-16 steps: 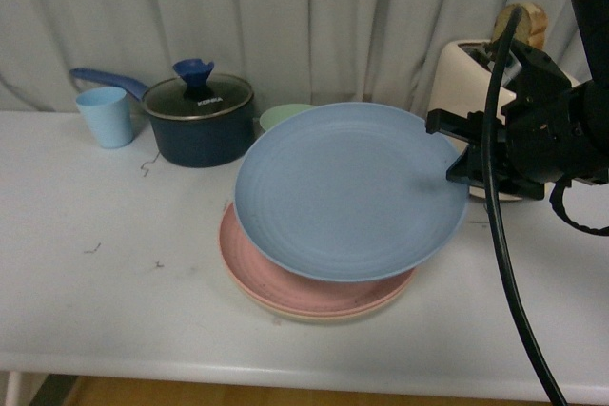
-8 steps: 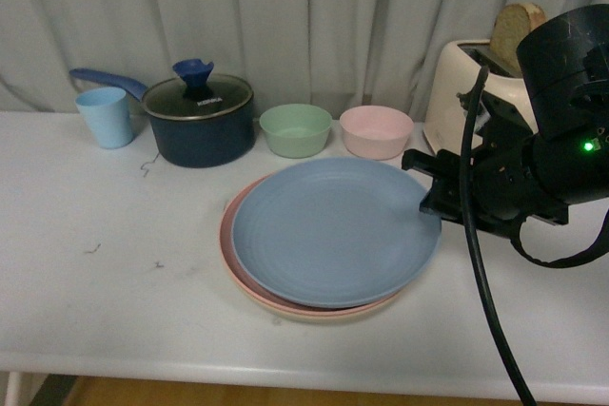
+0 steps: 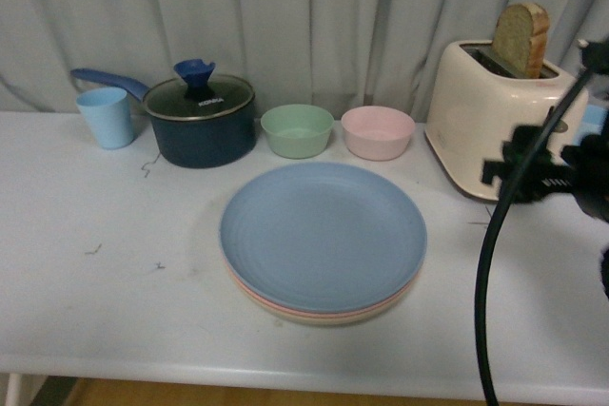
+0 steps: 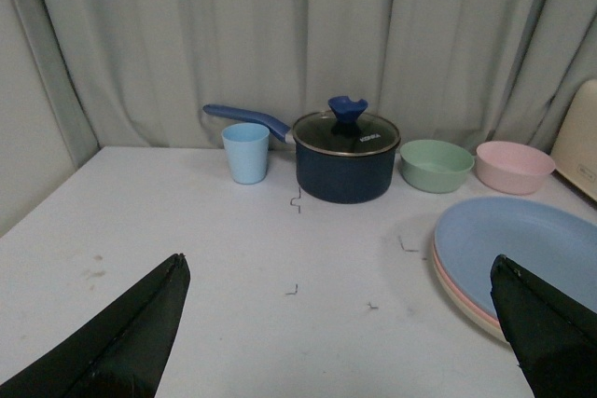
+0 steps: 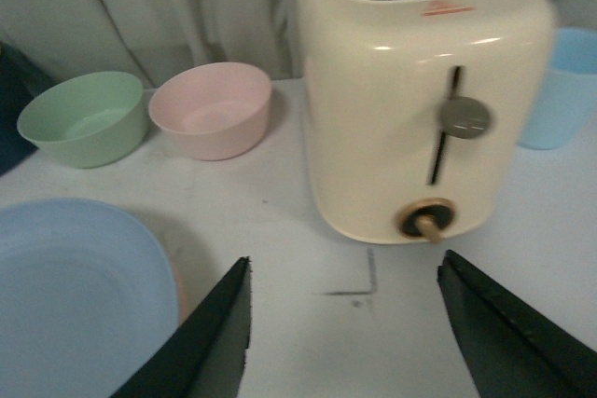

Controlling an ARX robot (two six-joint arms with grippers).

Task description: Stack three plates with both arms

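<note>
The light blue plate (image 3: pixel 322 232) lies flat on top of the pink plate (image 3: pixel 285 306) and the beige plate (image 3: pixel 328 319), whose rims show beneath it, in the middle of the white table (image 3: pixel 105 282). The stack also shows in the left wrist view (image 4: pixel 522 249) and the right wrist view (image 5: pixel 79 295). My right gripper (image 3: pixel 519 174) is partly open and empty, to the right of the stack, in front of the toaster (image 3: pixel 495 116); in its wrist view (image 5: pixel 343 272) the jaws stand a little apart over bare table. My left gripper (image 4: pixel 340 263) is open and empty, left of the stack.
A dark blue lidded pot (image 3: pixel 198 119), a light blue cup (image 3: pixel 106 116), a green bowl (image 3: pixel 297 130) and a pink bowl (image 3: pixel 377 132) line the back of the table. The cream toaster holds a slice of bread (image 3: pixel 521 38). A black cable (image 3: pixel 495 263) hangs at the right.
The right gripper lowered the blue plate onto the pink and beige plates, let it go, and drew back to the right toward the toaster.
</note>
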